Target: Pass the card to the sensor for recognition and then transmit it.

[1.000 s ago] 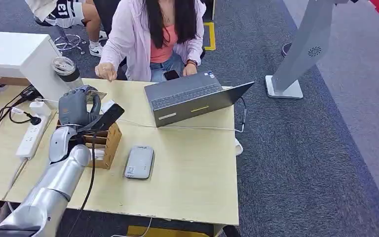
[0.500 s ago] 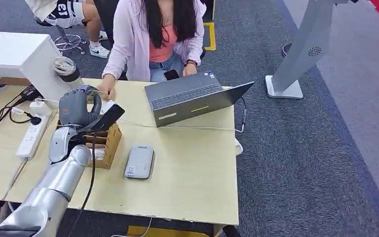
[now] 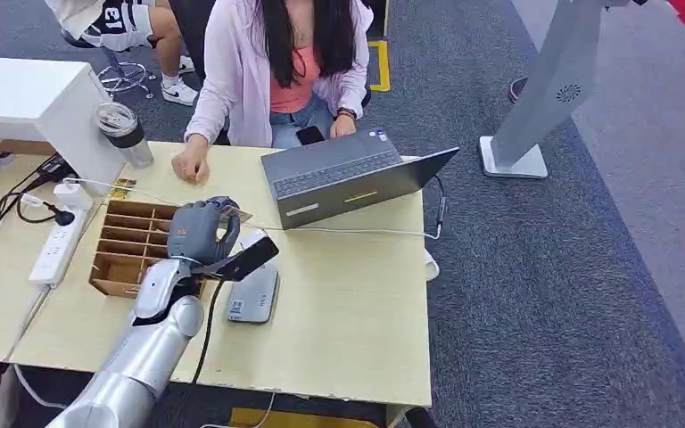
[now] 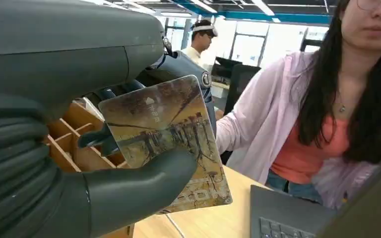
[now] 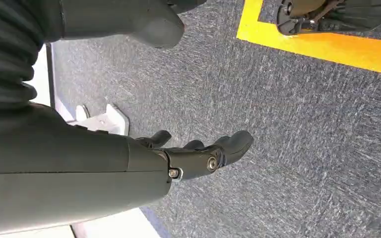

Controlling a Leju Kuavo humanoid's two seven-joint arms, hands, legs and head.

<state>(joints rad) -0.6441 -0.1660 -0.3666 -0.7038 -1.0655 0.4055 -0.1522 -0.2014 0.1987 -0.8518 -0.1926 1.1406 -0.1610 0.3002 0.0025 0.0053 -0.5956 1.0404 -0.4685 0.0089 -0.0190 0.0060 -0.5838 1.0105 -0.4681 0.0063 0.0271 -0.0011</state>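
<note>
My left hand (image 3: 202,230) holds a card (image 3: 235,213) with a brownish picture on it, raised over the table just behind the grey card sensor (image 3: 253,300). The sensor lies flat near the table's front, its back end hidden by the black camera on my wrist. In the left wrist view the card (image 4: 166,139) is pinched between the thick thumb (image 4: 139,181) and the darker fingers behind it, its face toward the camera. My right hand (image 5: 144,163) hangs over grey carpet, fingers apart, holding nothing.
A wooden compartment box (image 3: 125,245) stands left of my hand. A grey laptop (image 3: 348,174) lies open behind the sensor, a white cable running past it. A seated person rests a hand (image 3: 189,168) on the far table edge. A power strip (image 3: 53,245) and tumbler (image 3: 125,134) sit at the left.
My left hand has carried the card rightward and nearer, from above the wooden box to just behind the sensor. The person's hand has stayed near the far table edge.
</note>
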